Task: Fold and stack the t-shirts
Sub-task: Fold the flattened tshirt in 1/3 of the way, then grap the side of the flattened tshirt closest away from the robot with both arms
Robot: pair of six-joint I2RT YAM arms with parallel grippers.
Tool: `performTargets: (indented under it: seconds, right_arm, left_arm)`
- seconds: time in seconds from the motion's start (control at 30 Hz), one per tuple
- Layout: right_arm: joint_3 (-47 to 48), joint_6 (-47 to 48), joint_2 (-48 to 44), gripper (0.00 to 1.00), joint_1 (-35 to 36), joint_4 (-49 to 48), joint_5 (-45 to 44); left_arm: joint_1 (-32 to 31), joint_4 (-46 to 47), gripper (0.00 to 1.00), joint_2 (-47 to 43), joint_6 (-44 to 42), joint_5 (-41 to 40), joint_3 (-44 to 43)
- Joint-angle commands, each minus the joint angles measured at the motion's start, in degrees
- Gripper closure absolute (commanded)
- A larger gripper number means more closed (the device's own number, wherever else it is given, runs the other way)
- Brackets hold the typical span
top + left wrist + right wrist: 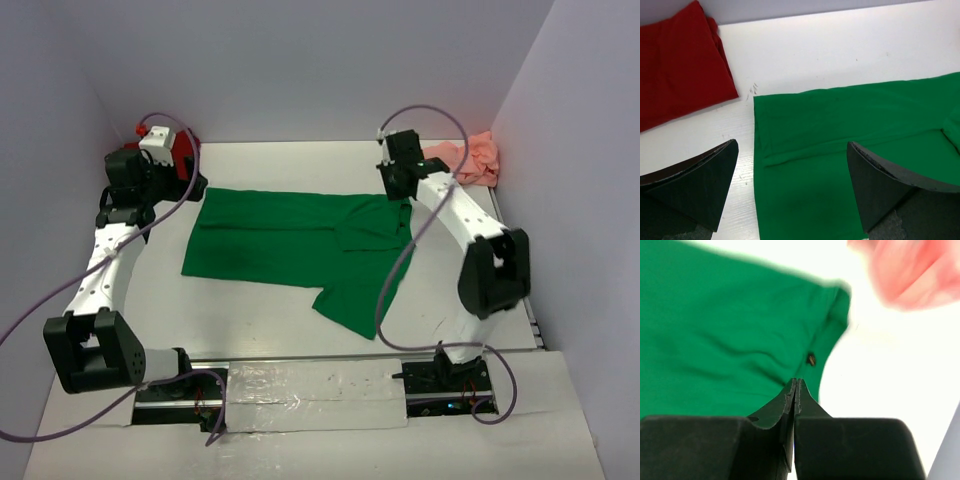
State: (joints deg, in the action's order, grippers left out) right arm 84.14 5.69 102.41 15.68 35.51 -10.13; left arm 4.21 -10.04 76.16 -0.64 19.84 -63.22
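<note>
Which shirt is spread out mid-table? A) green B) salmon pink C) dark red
A: the green t-shirt lies spread out between the arms, while the dark red t-shirt sits far left and the salmon pink t-shirt is bunched far right.

This is a robotics lab's test cell rather than a home or shop. A bare white tabletop (270, 330) is boxed in by plain pale lavender walls (320, 70) (flat, matte panels at the back and both sides). The left arm (105, 260) and right arm (470, 230) are mounted at its near edge, with purple cables (425, 108) looping loose from them and a taped plastic sheet (310, 395) between their bases. The only props are a green t-shirt (270, 240), a red t-shirt (183, 155) and a pink t-shirt (475, 160).
</note>
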Motion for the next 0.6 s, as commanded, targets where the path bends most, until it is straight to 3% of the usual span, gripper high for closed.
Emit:
performTargets:
  seconds: [0.0, 0.1, 0.13, 0.23, 0.33, 0.47, 0.57]
  right_arm:
    - [1.9, -0.1, -9.9, 1.0, 2.2, -3.4, 5.3]
    - [2.5, -0.4, -10.8, 1.0, 3.3, 3.0, 8.1]
    - [3.0, 0.7, -9.8, 1.0, 3.7, 5.9, 13.2]
    - [2.4, 5.1, -8.5, 0.87, 5.6, 14.1, 18.9]
    - [-3.3, 8.8, -11.9, 0.67, 8.7, 14.2, 15.5]
    - [-9.1, 8.8, -16.7, 0.59, 10.9, 10.3, 10.2]
    - [-9.7, 7.9, -17.5, 0.59, 10.8, 10.1, 8.4]
  left_arm:
    - [0.6, -0.3, 0.01, -2.9, -0.9, 1.7, 0.6]
    - [0.7, -2.4, 0.01, -2.9, -1.8, 2.7, 1.3]
    - [0.7, -3.7, 0.01, -2.3, -3.4, 4.7, 1.2]
    - [0.8, -11.1, 0.01, 0.1, -8.0, 6.9, 0.3]
    - [1.3, -17.3, 0.04, 1.4, -13.2, 6.4, 1.7]
    - [3.7, -22.4, 0.05, 1.7, -20.2, 2.1, 5.8]
    - [9.0, -26.0, 0.03, 1.7, -24.7, 3.4, 8.5]
